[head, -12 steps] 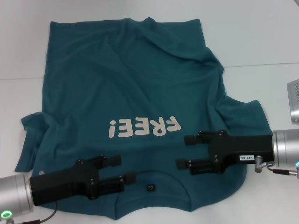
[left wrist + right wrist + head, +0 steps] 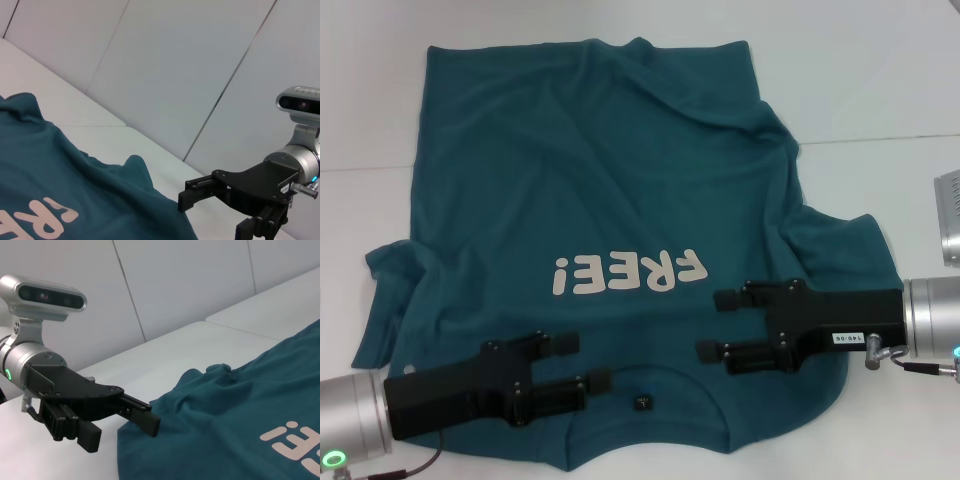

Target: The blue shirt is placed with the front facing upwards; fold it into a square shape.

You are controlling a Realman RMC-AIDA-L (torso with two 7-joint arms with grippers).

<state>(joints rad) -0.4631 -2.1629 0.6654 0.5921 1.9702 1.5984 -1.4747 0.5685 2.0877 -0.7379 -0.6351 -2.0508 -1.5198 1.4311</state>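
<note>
The blue shirt [image 2: 600, 200] lies spread on the white table, front up, with the off-white "FREE!" lettering [image 2: 630, 272] and the neckline with its small dark tag [image 2: 643, 402] toward me. My left gripper [image 2: 585, 362] is open over the near left shoulder area beside the collar. My right gripper [image 2: 712, 325] is open over the near right shoulder, just below the lettering's right end. The left wrist view shows the shirt [image 2: 60, 190] and the right gripper [image 2: 210, 210]. The right wrist view shows the shirt [image 2: 240, 420] and the left gripper [image 2: 125, 425].
The white table [image 2: 880, 80] reaches beyond the shirt on all sides. The shirt's left sleeve [image 2: 382, 300] is bunched at the left edge. Wrinkles run along the shirt's right side [image 2: 770, 150]. Pale wall panels stand behind the table in the wrist views.
</note>
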